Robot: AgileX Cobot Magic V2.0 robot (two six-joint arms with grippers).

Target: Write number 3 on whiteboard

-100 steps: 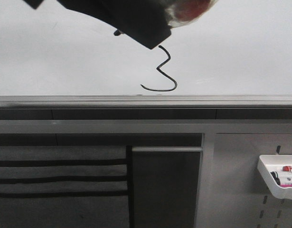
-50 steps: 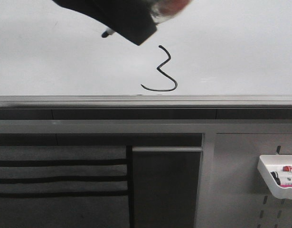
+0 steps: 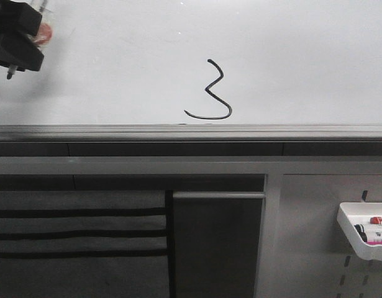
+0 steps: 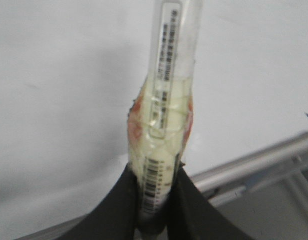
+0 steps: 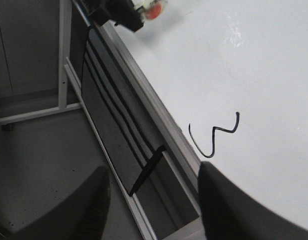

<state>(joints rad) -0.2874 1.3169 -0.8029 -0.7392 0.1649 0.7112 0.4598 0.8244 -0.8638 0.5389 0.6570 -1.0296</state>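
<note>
We saw the number 3 (image 3: 210,91) standing complete on the whiteboard (image 3: 302,62), drawn in thin black line low on the board, its long tail ending just above the grey ledge (image 3: 191,131) that ran along the board's lower edge. In the right wrist view the same figure (image 5: 214,135) lay turned on its side, close to the ledge (image 5: 143,95). The left pincer (image 3: 17,37) sat at the far upper left of the front view, well apart from the 3, with a dark tip pointing down from it and a blur of red and clear wrapping at its side. In the left wrist view its black fingers (image 4: 118,205) were closed tight on a marker (image 4: 164,120), a clear-barrelled pen with barcode labels and a wad of yellowish tape around its middle, pointing toward the white board (image 4: 53,75). The right pincer (image 5: 154,205) showed only as two dark blurred fingers (image 5: 88,200) standing wide apart with nothing between them, looking down along the board's frame. Below the ledge in the front view we noted a grey cloth panel (image 3: 79,242) with black stripes, and at the lower right a small white tray (image 3: 364,230) hung on a perforated panel (image 3: 315,248), holding markers (image 3: 376,228).
</note>
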